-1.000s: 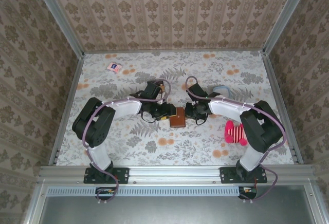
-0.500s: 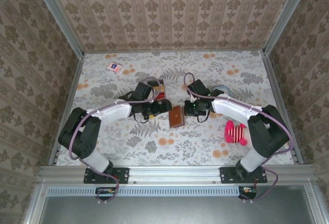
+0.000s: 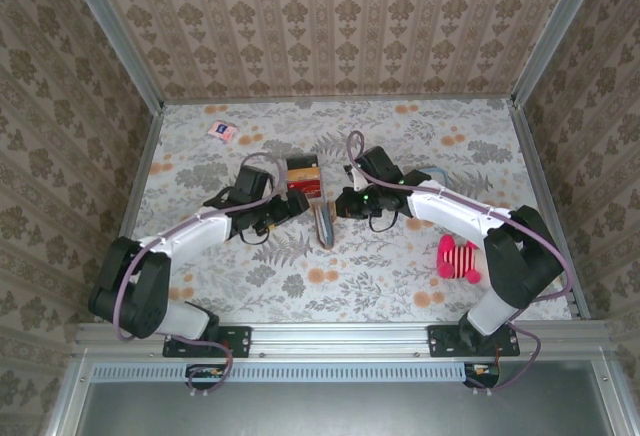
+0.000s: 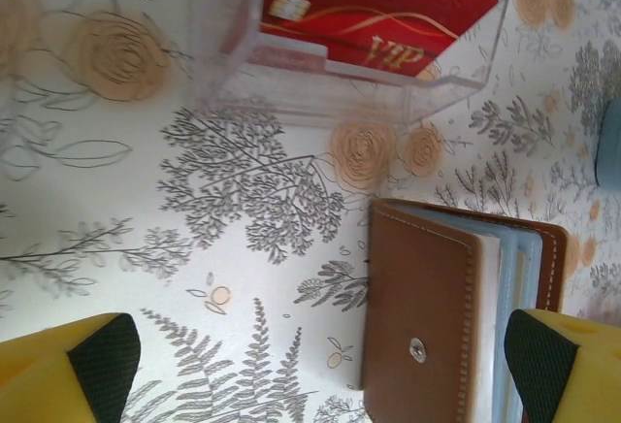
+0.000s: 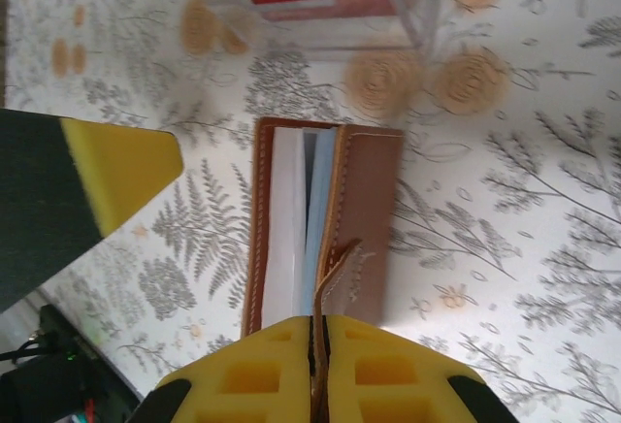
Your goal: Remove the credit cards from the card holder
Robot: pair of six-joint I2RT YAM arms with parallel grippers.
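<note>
My right pincer is pinched shut on the brown closing strap of the card holder, the strap squeezed flat between my two yellow pads. The card holder is pulled up on edge with that cover drawn a little away. The pale blue-grey edges packed between its covers are, as far as I can tell, the credit cards, though the view is too poor to be sure.

My left pincer stands wide, holding nothing, one fingertip low on either side. The card holder's snap-studded cover lies just inside the far one.

From above, the card holder sits near the middle of the surface, between my left pincer and my right pincer. Just beyond it, toward the far edge, is a clear tray holding a red card. A pink-and-white packet lies in the far left corner, and a pink striped toy lies near the right edge.
</note>
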